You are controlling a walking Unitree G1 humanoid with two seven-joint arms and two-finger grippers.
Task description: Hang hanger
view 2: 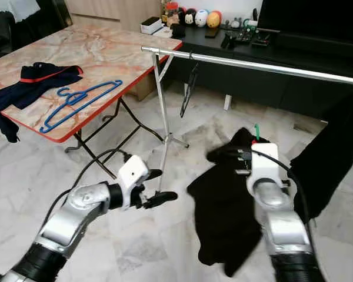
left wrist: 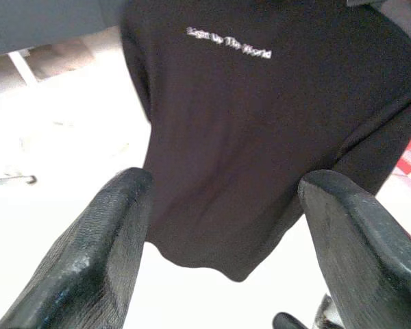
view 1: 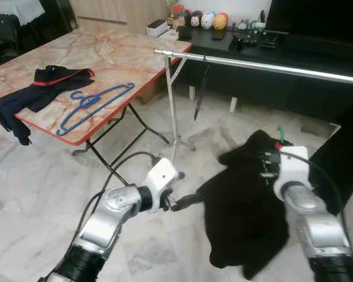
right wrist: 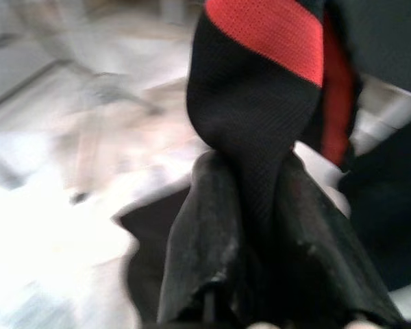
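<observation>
Marble floor (view 1: 35, 194) lies below a silver rail (view 1: 265, 64). Under it the right pincer (right wrist: 250, 226) is closed on a black shirt (view 1: 241, 217) with white lettering, on a green-hooked hanger (view 1: 279, 133). Just beside the shirt, the left pincer (left wrist: 226, 240) is open.

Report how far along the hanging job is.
Done: the black shirt is on a hanger whose green hook pokes out at the top. In hand: the right end effector is shut on the shirt's neck, holding it below the rail; the left end effector is open beside the shirt. Left: lift the hook onto the rail. A blue hanger lies on the table.
</observation>
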